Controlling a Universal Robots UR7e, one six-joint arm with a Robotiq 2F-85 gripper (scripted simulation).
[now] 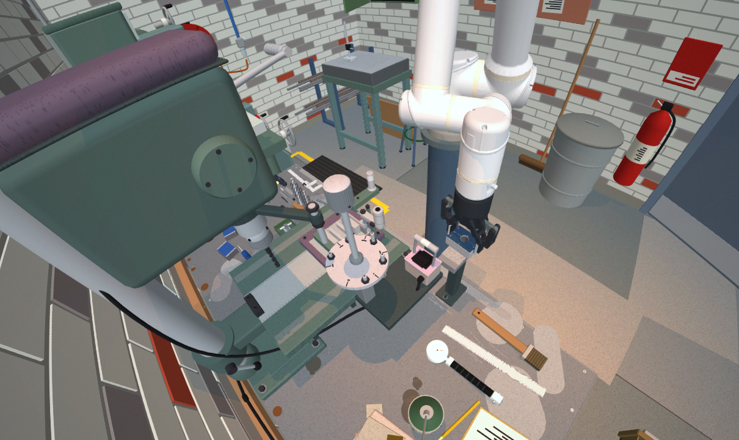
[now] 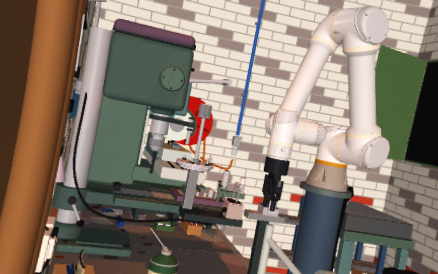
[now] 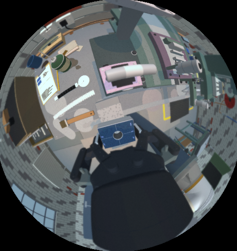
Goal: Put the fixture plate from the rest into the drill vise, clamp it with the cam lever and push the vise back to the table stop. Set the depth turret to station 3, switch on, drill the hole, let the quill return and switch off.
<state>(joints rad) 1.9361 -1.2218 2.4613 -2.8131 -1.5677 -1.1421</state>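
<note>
The blue fixture plate [image 3: 116,135] lies flat on the speckled rest [image 1: 455,256], just right of the pink drill vise [image 1: 422,262]. The plate has a round hole in its middle. My gripper [image 1: 465,236] hangs straight down over the plate, open, with a finger on either side of it, and holds nothing. The vise's pale cam lever [image 3: 131,71] lies across its dark opening. The depth turret [image 1: 356,266], a pink disc with studs on a post, stands left of the vise. The drill chuck [image 1: 256,234] hangs under the green head [image 1: 126,175].
Behind the work a brick wall, a green stand [image 1: 364,87] and my blue pedestal [image 1: 435,191] close the back. A brush [image 1: 509,338], a white rule [image 1: 492,361] and an oil can [image 1: 426,414] lie on the bench toward the front. A grey drum [image 1: 580,158] stands at right.
</note>
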